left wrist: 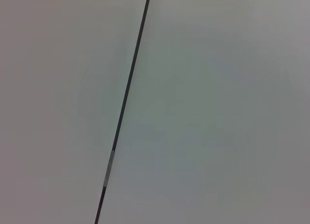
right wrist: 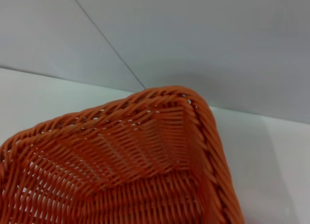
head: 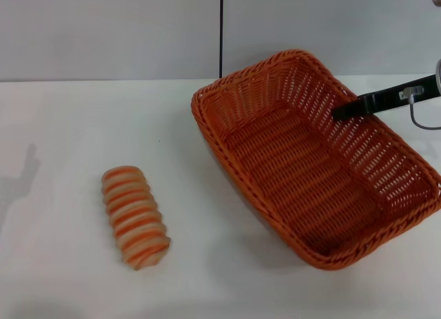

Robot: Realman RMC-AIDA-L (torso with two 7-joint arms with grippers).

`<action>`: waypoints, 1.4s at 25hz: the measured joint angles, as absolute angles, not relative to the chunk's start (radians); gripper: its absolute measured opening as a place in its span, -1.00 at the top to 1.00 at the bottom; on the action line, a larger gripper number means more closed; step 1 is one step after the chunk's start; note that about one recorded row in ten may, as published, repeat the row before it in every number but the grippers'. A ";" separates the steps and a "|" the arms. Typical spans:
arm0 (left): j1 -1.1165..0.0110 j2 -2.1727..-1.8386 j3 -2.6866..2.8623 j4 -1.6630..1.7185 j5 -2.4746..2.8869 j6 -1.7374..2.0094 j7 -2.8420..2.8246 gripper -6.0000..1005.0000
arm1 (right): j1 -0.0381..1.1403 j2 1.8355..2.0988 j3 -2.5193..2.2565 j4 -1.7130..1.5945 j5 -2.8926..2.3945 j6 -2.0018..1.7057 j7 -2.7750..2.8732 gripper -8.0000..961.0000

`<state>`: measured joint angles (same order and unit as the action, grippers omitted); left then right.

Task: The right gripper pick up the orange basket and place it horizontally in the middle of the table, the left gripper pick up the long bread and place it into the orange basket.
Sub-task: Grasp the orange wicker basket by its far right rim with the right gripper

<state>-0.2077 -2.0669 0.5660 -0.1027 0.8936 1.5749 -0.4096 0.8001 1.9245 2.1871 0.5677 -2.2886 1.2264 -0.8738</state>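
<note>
The orange basket (head: 242,93) is on the right half of the table (head: 69,126), set diagonally, with a dark shadow under its near side as if lifted slightly. My right gripper (head: 348,111) reaches in from the right edge. One black finger lies inside the basket's far right wall, and the other is hidden behind the weave. The right wrist view looks closely into an inner corner of the basket (right wrist: 145,151). The long bread (head: 134,215), tan with orange stripes, lies on the table at the near left, well apart from the basket. My left gripper is out of view.
A grey wall with a dark vertical seam (head: 221,29) stands behind the table; the left wrist view shows only that wall and seam (left wrist: 127,98). A faint shadow (head: 19,178) falls on the table's far left.
</note>
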 joint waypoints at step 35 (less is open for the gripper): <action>-0.212 -2.069 0.563 -0.103 0.894 1.555 -0.417 -0.60 | 0.817 1.938 2.125 0.980 -2.249 1.545 -1.113 0.68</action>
